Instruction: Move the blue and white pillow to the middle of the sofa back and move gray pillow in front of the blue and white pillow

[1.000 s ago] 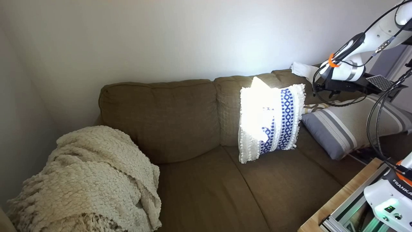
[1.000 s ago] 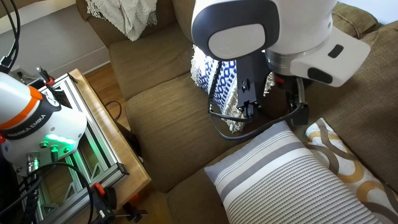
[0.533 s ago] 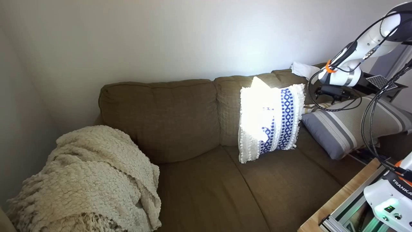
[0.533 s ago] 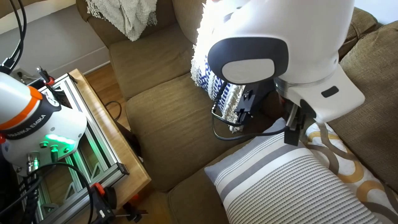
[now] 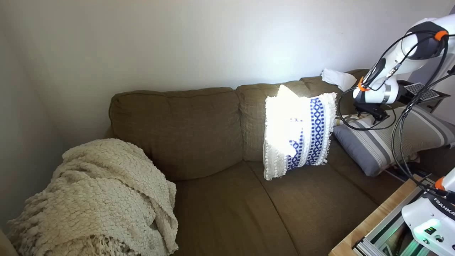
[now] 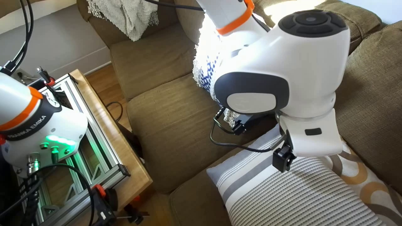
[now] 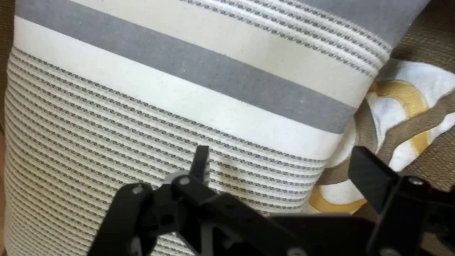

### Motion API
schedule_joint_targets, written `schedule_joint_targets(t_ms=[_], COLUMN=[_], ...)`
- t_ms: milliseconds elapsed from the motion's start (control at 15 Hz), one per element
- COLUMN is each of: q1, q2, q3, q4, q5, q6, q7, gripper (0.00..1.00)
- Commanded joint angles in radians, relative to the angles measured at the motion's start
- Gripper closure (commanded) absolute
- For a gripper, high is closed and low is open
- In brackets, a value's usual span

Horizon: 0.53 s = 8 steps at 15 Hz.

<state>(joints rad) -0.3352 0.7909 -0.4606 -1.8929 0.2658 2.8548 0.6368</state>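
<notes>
The blue and white pillow stands upright against the sofa back (image 5: 177, 131) in both exterior views (image 5: 316, 131) (image 6: 205, 70); bright sunlight washes out part of it. The gray pillow, with stripes and a gray-blue end band, lies tilted at the sofa's other end in both exterior views (image 5: 391, 135) (image 6: 292, 194). It fills most of the wrist view (image 7: 142, 113). My gripper (image 7: 281, 153) is open and empty just above it, one finger over its striped face, the other past its edge. I cannot tell whether a finger touches it. The gripper also shows in an exterior view (image 5: 378, 117).
A pillow with brown and yellow curves (image 6: 355, 169) lies behind the gray pillow. A cable (image 6: 238, 146) loops from my wrist. A cream blanket (image 5: 106, 192) covers the sofa's far end. A white cloth (image 5: 339, 79) lies on the sofa top. My base stands on a wooden table (image 6: 110, 135).
My arm and gripper have moved down and over the gray pillow, away from the blue and white pillow. The pillows have not moved.
</notes>
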Motion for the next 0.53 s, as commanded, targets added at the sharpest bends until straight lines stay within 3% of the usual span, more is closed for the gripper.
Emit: schedule_joint_targets(t_ms=[0,467], q1=[0.011,-0.091], q2=[0.088,0.142], q3=[-0.026,0.055], q4=[0.07,0.174], q5=[0.029,0.02], q6=[-0.016,0.018], q7=[0.088,-0.009], gripper=[0.0,0.0])
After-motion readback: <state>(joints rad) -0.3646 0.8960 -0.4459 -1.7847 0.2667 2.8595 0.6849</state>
